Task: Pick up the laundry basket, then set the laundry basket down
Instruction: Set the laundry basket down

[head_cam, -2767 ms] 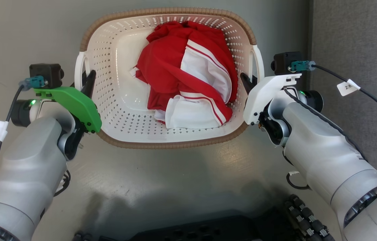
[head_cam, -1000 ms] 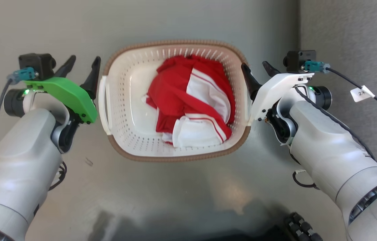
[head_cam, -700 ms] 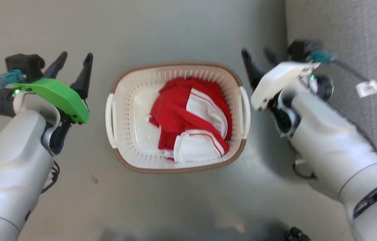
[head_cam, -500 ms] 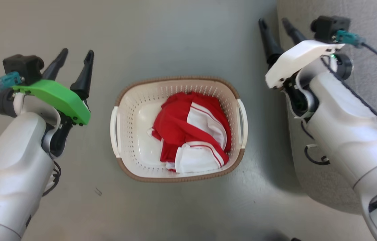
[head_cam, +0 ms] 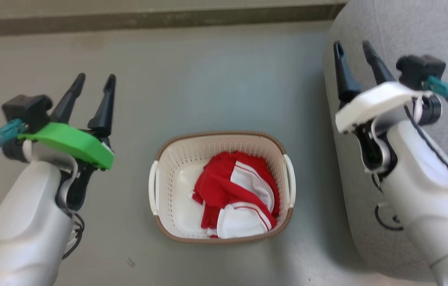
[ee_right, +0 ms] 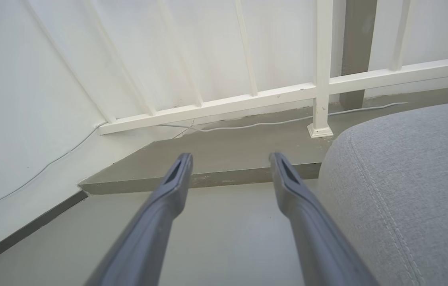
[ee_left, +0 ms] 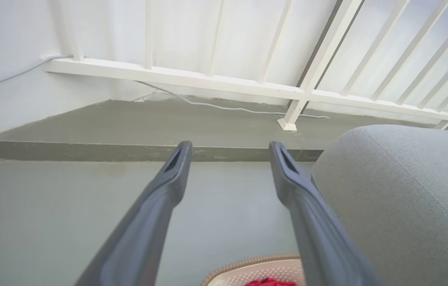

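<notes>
The laundry basket [head_cam: 176, 171], cream-white and perforated with a brown rim and two white side handles, stands on the grey floor low in the head view. A red and white garment [head_cam: 236, 190] lies inside it. A corner of the basket [ee_left: 247, 270] shows at the bottom of the left wrist view. My left gripper [head_cam: 95, 80] hangs open up and to the left of the basket, well apart from it. My right gripper [head_cam: 353, 47] is open too, raised at the upper right over a grey cushion. Both grippers [ee_left: 229, 149] [ee_right: 229, 159] hold nothing.
A large grey upholstered cushion [head_cam: 390, 31] fills the right side, close to the basket's right handle. A low concrete step [head_cam: 148, 18] runs along the far edge of the floor, with a white railing [ee_left: 287, 91] and a thin cable [ee_right: 247, 126] behind it.
Both grippers have let go of the basket's handles, opened and lifted away. The camera has risen, so the basket looks smaller and lower, resting on the floor.
</notes>
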Tool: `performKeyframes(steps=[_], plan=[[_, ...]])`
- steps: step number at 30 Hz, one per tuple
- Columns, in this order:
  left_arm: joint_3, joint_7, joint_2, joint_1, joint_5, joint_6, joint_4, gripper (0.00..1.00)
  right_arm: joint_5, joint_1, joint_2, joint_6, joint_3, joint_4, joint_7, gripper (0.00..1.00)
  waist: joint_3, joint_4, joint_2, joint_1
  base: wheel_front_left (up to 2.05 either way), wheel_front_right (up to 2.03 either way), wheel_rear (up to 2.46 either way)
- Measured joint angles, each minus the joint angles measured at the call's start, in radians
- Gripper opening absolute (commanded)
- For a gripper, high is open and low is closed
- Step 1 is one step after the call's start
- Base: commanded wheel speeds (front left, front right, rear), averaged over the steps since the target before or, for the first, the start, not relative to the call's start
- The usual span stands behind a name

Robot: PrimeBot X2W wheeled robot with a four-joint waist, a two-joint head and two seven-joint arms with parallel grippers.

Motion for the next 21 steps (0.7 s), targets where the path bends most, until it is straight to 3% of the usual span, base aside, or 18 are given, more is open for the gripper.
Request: performKeyframes(steps=[6,11,21], plan=[[0.124,0.000,-0.013,0.123,0.068,0.019,-0.102,1.00,-0.077,0.149,0.006,-0.002,-0.062,-0.099,0.000,1.00,-0.087,0.008,0.0000,0.0000,0.00,0.00,0.00],[0.166,0.000,-0.048,0.225,0.120,0.021,-0.166,1.00,-0.128,0.247,0.000,-0.010,-0.114,-0.165,0.000,1.00,-0.157,0.011,0.0000,0.0000,0.00,0.00,0.00],[0.273,0.000,-0.063,0.370,0.207,0.048,-0.248,1.00,-0.205,0.367,0.004,-0.026,-0.180,-0.272,0.000,1.00,-0.248,0.019,0.0000,0.0000,0.00,0.00,0.00]])
